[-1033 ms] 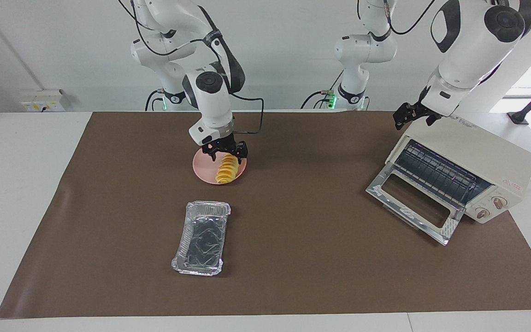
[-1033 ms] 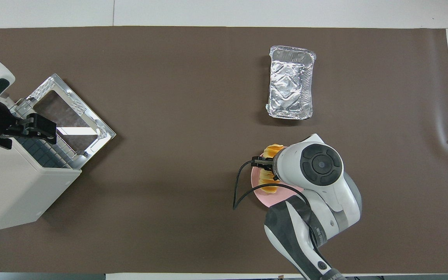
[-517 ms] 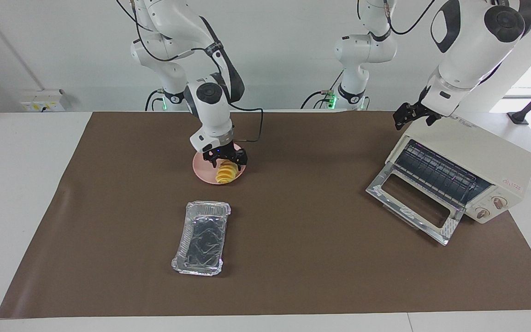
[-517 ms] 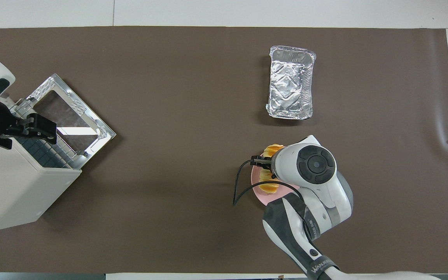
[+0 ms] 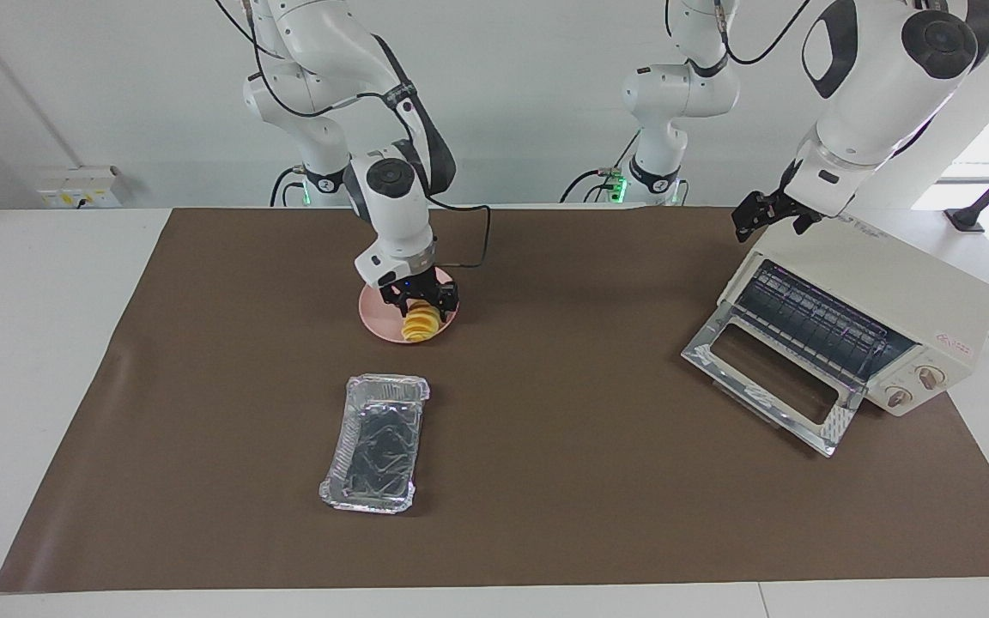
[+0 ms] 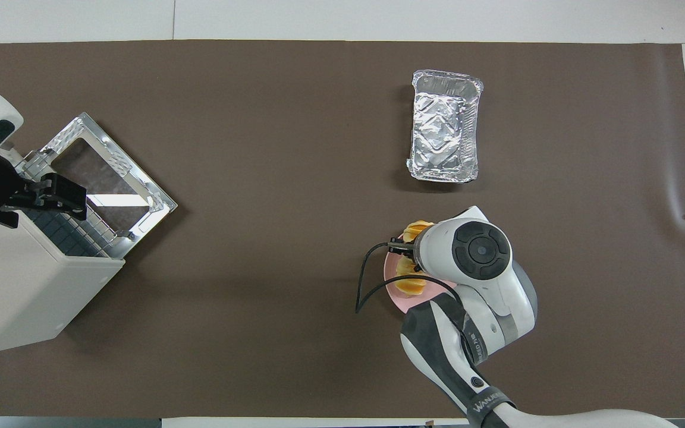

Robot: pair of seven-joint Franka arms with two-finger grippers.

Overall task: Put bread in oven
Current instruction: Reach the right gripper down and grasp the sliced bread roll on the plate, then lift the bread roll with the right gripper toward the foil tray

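The bread (image 5: 422, 324) lies on the pink plate (image 5: 374, 314), left of centre in the upper half of the facing view, its ridged yellow length running from under the right gripper (image 5: 420, 298) toward the plate's lower rim. That gripper is down over the middle of the roll, jaws astride it and closing; whether they have yet bitten home I cannot tell, since the wrist hides the contact from above and the facing view shows only black fingers flanking the crust.

To do this step well, I judge the squeeze should land across the roll's width, near its middle rather than its tip, so it does not pivot when lifted. The segments look soft, so a gentle grip seems wise, followed by a straight lift clear of the rim.

The foil tray (image 5: 377, 442) sits lower in that frame, out of the way. The toaster oven (image 5: 885, 296) stands at right with its glass door (image 5: 769, 378) dropped open and its rack (image 5: 812, 322) exposed. The left gripper (image 5: 771, 212) waits over the oven's top corner, jaws apart
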